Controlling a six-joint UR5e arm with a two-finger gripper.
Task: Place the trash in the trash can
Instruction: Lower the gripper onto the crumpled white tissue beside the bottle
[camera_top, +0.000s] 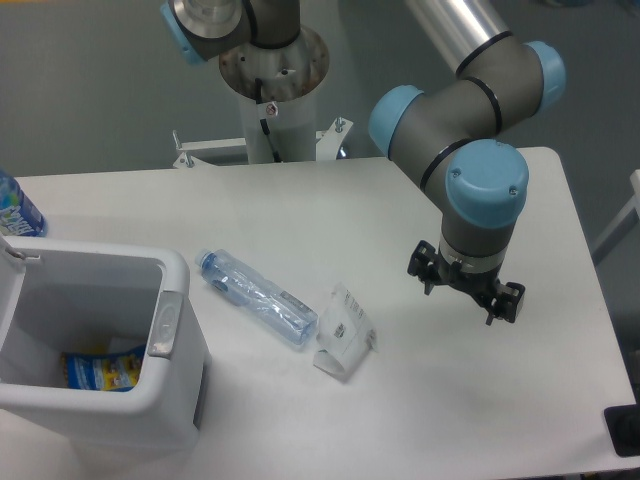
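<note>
A clear, dented plastic water bottle (256, 298) with a blue cap lies on its side on the white table, cap toward the trash can. Just right of it lies a small white plastic packet (343, 331) with dark print, touching or nearly touching the bottle's base. The trash can (172, 322), a white rectangular bin with a grey latch panel, stands at the front left. My gripper (466, 288) hangs over the table to the right of the packet, well apart from it, pointing down. Its black fingers stand spread with nothing between them.
A blue and yellow wrapper (100, 368) lies inside the bin. A bottle with a blue printed label (15, 210) stands at the far left edge behind the bin. The arm's base column (275, 95) rises at the table's back edge.
</note>
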